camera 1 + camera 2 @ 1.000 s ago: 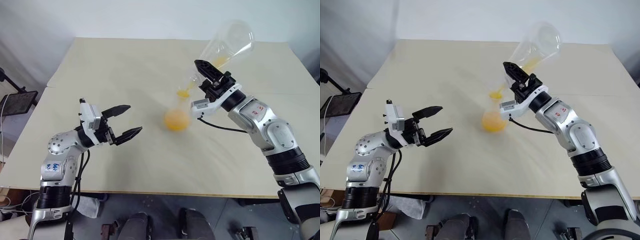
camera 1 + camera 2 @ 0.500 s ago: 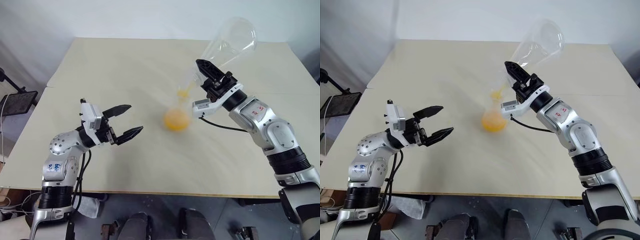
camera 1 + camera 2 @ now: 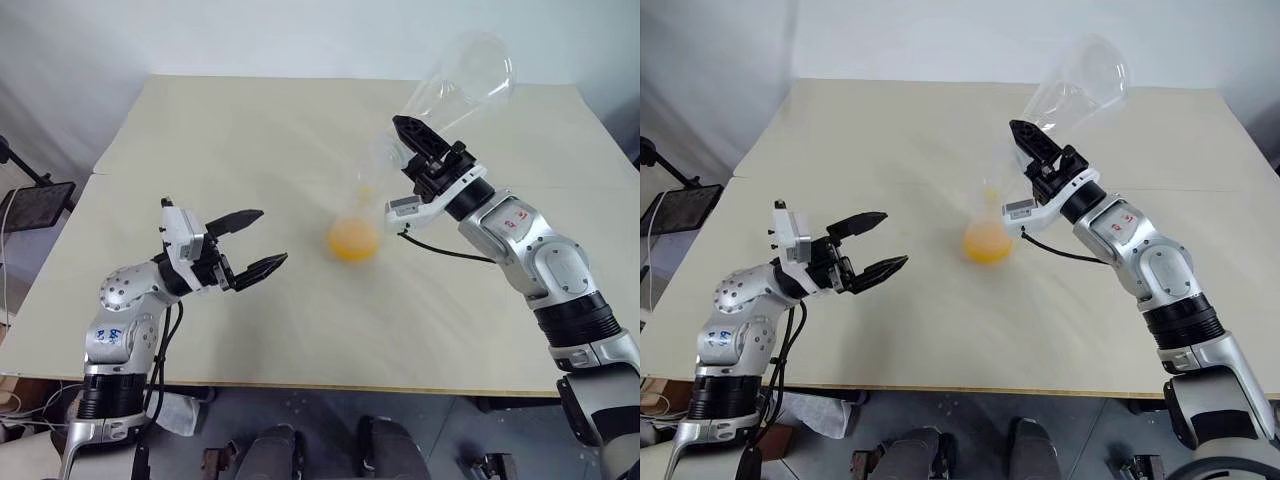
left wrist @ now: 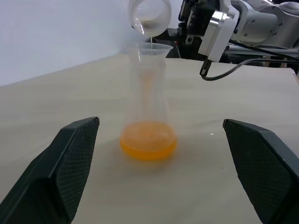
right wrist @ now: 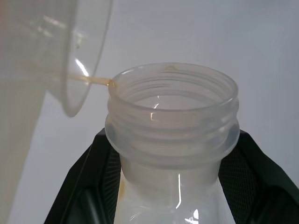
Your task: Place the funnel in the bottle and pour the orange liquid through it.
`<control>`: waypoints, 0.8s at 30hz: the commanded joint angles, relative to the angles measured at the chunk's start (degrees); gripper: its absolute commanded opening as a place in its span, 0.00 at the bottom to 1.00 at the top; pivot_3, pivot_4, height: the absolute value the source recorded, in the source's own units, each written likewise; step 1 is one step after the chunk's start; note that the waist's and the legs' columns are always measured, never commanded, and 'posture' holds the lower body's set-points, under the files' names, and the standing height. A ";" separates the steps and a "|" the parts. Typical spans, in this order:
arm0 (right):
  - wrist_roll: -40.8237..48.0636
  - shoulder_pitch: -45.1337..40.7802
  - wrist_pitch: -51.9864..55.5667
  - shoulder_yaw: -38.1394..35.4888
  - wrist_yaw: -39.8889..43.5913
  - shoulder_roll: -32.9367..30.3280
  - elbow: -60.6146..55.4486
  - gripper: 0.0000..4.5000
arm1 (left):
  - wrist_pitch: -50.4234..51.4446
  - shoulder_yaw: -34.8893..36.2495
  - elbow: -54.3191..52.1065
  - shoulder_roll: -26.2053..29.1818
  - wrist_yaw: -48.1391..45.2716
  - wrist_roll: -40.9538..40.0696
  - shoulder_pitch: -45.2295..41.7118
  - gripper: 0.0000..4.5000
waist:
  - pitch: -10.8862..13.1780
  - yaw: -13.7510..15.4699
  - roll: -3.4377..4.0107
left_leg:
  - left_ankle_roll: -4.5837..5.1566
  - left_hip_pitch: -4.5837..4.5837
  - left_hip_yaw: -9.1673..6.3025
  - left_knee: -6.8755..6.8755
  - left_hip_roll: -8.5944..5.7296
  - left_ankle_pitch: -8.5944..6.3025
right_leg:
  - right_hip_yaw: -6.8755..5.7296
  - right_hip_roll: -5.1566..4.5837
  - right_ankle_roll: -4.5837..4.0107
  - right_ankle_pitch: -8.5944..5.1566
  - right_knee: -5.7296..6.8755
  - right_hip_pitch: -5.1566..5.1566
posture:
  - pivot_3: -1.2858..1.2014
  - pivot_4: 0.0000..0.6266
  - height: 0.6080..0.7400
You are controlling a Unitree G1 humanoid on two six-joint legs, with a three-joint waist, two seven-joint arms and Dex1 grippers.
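Observation:
The bottle [image 3: 354, 222] stands upright mid-table with the orange liquid [image 3: 352, 240] pooled in its base. The small clear funnel [image 4: 149, 48] sits in its mouth. My right gripper [image 3: 424, 152] is shut on the neck of a wide-mouthed clear flask [image 3: 462, 82]. That flask is tipped bottom-up over the funnel and looks nearly drained. A thin orange trickle [image 5: 93, 80] runs from its threaded mouth [image 5: 173, 100] to the funnel rim. My left gripper [image 3: 272, 236] hovers open to the left of the bottle, apart from it, with nothing between its fingers.
The beige table [image 3: 280, 120] has a seam running across it and wide bare areas all around the bottle. A black stand [image 3: 35, 205] stands off the table's left edge. The front edge lies near my arms.
The orange liquid seen in the tipped flask's neck and in the funnel has drained into the bottle, leaving a thin trickle. The flask's base has lifted slightly. The left arm has not moved.

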 commanded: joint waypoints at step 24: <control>63.89 8.32 31.21 -45.12 13.79 9.77 3.11 0.55 | -1.16 -0.92 1.91 0.25 -2.32 -0.38 -2.97 1.00 | 0.06 -0.12 0.10 | 0.00 0.05 0.01 -0.10 0.00 0.00 | -0.04 0.00 0.01 0.01 -0.12 0.08 | 0.52 0.24 1.00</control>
